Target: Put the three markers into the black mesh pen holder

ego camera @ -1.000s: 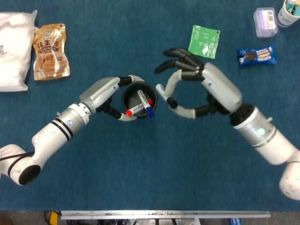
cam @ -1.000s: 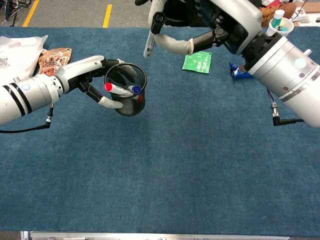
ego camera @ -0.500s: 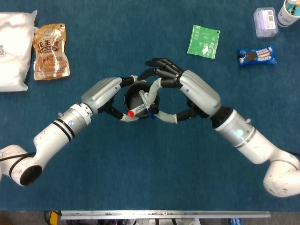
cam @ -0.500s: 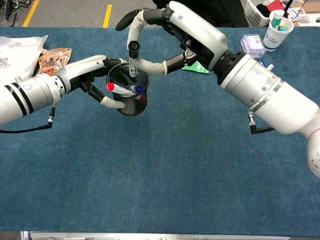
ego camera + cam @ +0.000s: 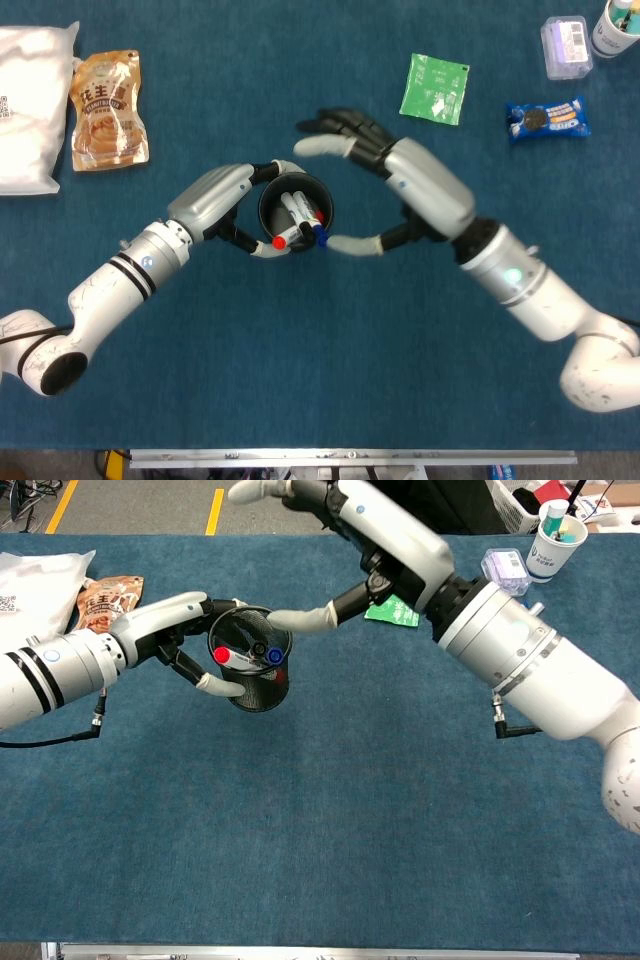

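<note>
Near the table's point(image 5: 300, 380) middle, the left hand point(image 5: 232, 205) grips the pen holder point(image 5: 297, 214) to steady it, three markers point(image 5: 296, 220) inside, while the right hand point(image 5: 385, 185) hangs beside it, wide and empty.

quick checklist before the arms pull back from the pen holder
1. Three markers inside the black mesh pen holder: ok; red-capped marker, blue-capped marker and black-capped marker all show in it.
2. Right hand holds nothing, fingers apart: ok.
3. Left hand grips the holder: ok.
4. Holder upright: ok.
5. Green packet out of the right arm's way: ok.
</note>
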Available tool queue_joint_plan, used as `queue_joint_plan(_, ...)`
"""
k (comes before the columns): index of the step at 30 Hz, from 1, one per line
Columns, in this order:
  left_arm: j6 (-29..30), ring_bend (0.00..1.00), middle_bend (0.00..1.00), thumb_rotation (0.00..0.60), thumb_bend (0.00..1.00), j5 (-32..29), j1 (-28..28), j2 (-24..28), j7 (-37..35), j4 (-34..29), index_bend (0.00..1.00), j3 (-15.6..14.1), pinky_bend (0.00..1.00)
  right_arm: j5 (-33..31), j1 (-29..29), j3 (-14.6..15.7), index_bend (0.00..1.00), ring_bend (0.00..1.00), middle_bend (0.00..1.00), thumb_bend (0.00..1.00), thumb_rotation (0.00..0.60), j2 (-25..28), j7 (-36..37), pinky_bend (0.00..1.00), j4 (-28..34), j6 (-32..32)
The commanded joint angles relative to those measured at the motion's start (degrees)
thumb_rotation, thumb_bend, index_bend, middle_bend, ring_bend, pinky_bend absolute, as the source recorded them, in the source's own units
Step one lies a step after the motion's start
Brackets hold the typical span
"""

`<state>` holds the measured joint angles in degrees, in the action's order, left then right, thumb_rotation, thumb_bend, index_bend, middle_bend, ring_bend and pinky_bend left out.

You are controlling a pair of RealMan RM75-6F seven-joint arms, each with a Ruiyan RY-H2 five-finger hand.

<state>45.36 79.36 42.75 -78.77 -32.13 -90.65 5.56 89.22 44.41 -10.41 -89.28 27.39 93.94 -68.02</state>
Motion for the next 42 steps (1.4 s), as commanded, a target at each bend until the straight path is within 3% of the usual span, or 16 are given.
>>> queue_joint_plan(1, -0.10, 0.27, 0.33, 0.600, 0.17, 0.01, -0.14, -0.60, -0.35, 0.88, 0.24, -0.23, 0.21, 1.05, -1.63, -0.77, 0.22, 0.02, 0.13, 0.13, 0.600, 2.79, -1.65, 0.00, 1.02, -2.70)
queue_joint_plan(14, -0.55, 0.27, 0.33, 0.600, 0.17, 0.60, -0.83, -6.28, -0.82, 8.75, 0.24, -2.08, 0.21, 0.17, -7.32, -0.35, 0.22, 0.02, 0.13, 0.13, 0.600, 12.69, -2.97, 0.00, 2.02, -6.75)
queue_joint_plan(20, -1.31, 0.26, 0.33, 0.600, 0.17, 0.93, -0.90, -8.08, -1.60, 10.98, 0.23, -2.71, 0.21, -0.13, -8.43, 0.10, 0.22, 0.02, 0.13, 0.13, 0.600, 13.91, -2.36, 0.00, 0.72, -6.80)
queue_joint_plan(25, -1.90, 0.18, 0.25, 0.599, 0.17, 1.61, -0.53, -8.77, -1.64, 11.90, 0.17, -2.98, 0.19, -0.11, -9.07, 0.35, 0.22, 0.02, 0.13, 0.13, 0.600, 14.38, -2.13, 0.00, -0.41, -6.75)
queue_joint_plan(32, -0.75, 0.02, 0.07, 0.495, 0.17, 2.56, -0.57, -7.41, -1.06, 10.86, 0.00, -2.76, 0.13, -0.61, -9.72, 0.14, 0.22, 0.02, 0.13, 0.13, 0.600, 15.24, -1.85, 0.00, -1.45, -6.60)
queue_joint_plan(40, 2.40, 0.01, 0.06, 0.485, 0.17, 3.34, -1.40, -1.87, 2.50, 6.50, 0.00, -2.23, 0.12, -1.33, -12.46, 2.04, 0.22, 0.02, 0.13, 0.15, 0.600, 18.29, -4.92, 0.00, -1.99, -6.57)
queue_joint_plan(42, 3.98, 0.01, 0.06, 0.533, 0.17, 3.06, -2.23, 0.13, 4.83, 5.26, 0.00, -2.15, 0.12, -2.23, -13.97, 2.65, 0.22, 0.02, 0.14, 0.19, 0.600, 19.61, -6.58, 0.00, -1.52, -7.10)
